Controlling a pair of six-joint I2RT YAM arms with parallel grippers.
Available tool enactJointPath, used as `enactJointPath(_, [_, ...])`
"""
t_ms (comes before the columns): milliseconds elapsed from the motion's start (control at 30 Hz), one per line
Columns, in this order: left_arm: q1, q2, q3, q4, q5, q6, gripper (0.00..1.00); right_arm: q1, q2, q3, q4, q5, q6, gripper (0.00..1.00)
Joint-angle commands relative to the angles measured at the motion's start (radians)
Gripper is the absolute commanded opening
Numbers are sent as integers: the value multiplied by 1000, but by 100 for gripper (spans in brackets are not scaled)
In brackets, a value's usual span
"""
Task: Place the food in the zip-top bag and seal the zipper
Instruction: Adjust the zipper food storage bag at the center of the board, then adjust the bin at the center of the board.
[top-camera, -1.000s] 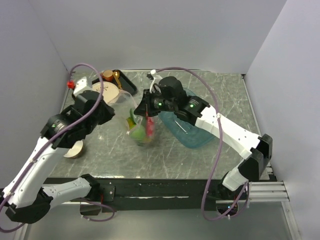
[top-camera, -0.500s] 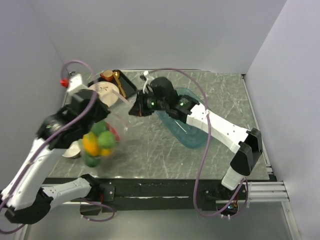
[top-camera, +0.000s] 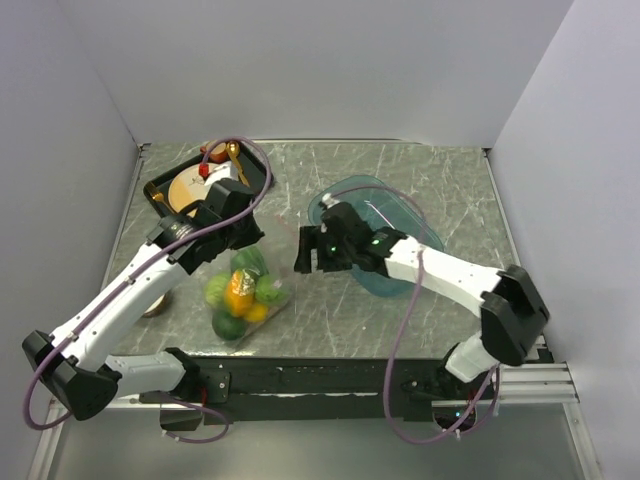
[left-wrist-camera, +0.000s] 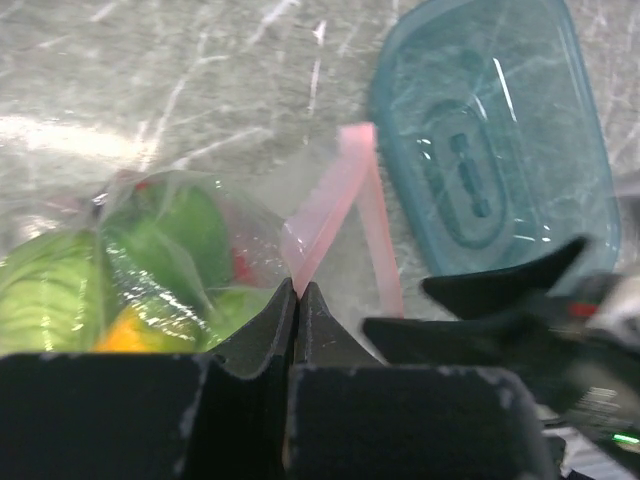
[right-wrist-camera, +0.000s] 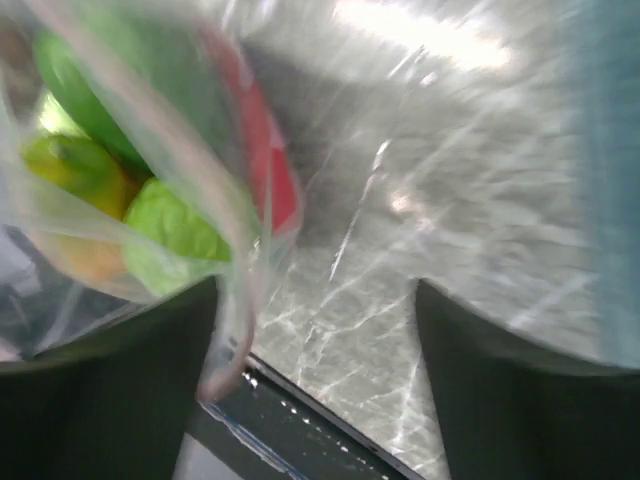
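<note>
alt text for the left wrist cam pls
The left gripper, shut, pinches the pink zipper of a clear bag at bottom centre. The food, green and orange pieces, shows through the bag at left; a teal tub sits on the grey table at upper right.

White arms (top-camera: 110, 303), black joints (top-camera: 215, 222) and fingers (left-wrist-camera: 250, 345), purple cables (top-camera: 397, 345), green lights (top-camera: 377, 238).
</note>
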Motion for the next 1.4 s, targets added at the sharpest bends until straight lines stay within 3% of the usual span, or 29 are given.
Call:
enactJointPath(0, [0,16,44,82,67,22,1,-70,-183,-47,19,116,-29,91])
enactJointPath(133, [1,6,12,103,84,16,1,-170,-332,-139,59,94,-36,96])
enactJointPath(233, [0,-5,-1,119,105,11,1,-210,-340,-144,-54,94,-43,95])
enactJointPath(433, [0,-7,-5,125,120,17,1,-205,-386,-291,16,-154,-37,94])
enactJointPath(500, [1,-5,1,122,123,19,1,-204,-392,-320,36,-165,-10,94])
enactJointPath(767, [0,-14,-10,142,143,19,1,-204,-257,-300,59,-149,-17,94])
enactJointPath(933, [0,-20,-10,137,148,14,1,-216,-127,-233,16,-29,-37,95])
enactJointPath(1200, [0,-39,-30,130,145,11,1,-251,-87,-147,33,111,-85,96])
enactJointPath(1367, [0,-40,-39,142,157,11,1,-319,-65,-93,45,98,-121,94])
